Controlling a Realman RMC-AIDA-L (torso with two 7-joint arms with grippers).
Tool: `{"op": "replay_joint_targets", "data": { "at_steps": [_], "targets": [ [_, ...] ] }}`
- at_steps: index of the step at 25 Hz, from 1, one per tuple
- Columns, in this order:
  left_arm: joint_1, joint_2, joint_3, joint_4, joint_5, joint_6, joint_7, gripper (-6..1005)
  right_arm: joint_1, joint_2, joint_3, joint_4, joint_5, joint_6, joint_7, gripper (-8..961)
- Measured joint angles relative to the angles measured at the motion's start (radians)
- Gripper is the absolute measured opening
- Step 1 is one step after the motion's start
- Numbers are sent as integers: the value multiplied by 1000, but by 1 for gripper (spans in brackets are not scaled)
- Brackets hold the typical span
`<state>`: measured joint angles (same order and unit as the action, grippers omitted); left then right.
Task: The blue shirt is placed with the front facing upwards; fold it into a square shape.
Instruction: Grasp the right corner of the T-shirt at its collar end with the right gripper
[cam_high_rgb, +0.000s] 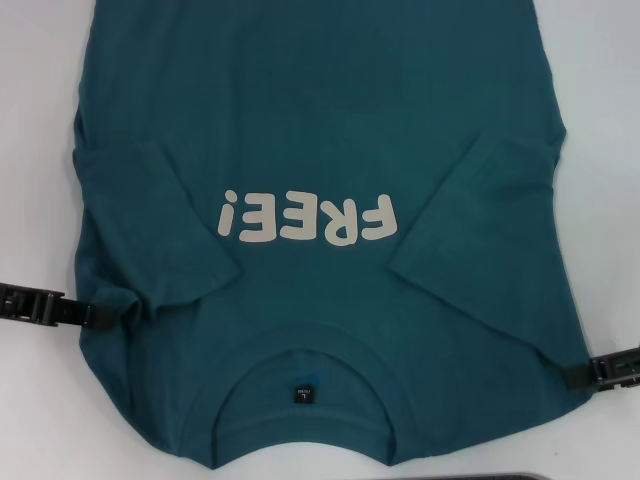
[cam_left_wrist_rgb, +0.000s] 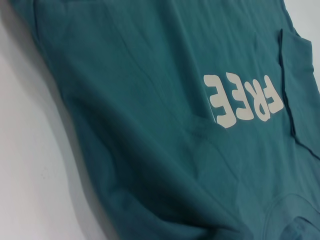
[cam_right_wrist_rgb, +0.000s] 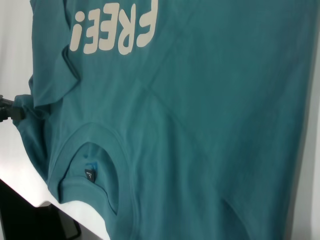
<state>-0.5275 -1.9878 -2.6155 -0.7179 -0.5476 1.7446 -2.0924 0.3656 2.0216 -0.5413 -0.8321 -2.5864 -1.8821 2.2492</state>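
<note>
Blue shirt (cam_high_rgb: 320, 150) collar nearest, L gripper (cam_high_rgb: 97, 315) & R gripper (cam_high_rgb: 572, 376) at shoulders

The head camera looks steeply down from above; both wrist cameras skim close, sharing the "FREE!" lettering (cam_high_rgb: 306, 217).

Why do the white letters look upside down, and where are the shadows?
Head view: the blue shirt lies with its collar nearest the camera, so the lettering reads inverted, under even light. Left wrist view: a soft shadow on the table beside the cloth. Right wrist view: slanted, dark beyond the table edge.
</note>
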Motion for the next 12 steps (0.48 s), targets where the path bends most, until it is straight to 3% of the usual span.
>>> {"op": "replay_joint_targets", "data": {
  "at_steps": [12],
  "targets": [
    [-2, 2, 3, 0, 0, -9, 3, 49, 17, 13, 13, 4, 26, -36, -5, 733]
  ]
}}
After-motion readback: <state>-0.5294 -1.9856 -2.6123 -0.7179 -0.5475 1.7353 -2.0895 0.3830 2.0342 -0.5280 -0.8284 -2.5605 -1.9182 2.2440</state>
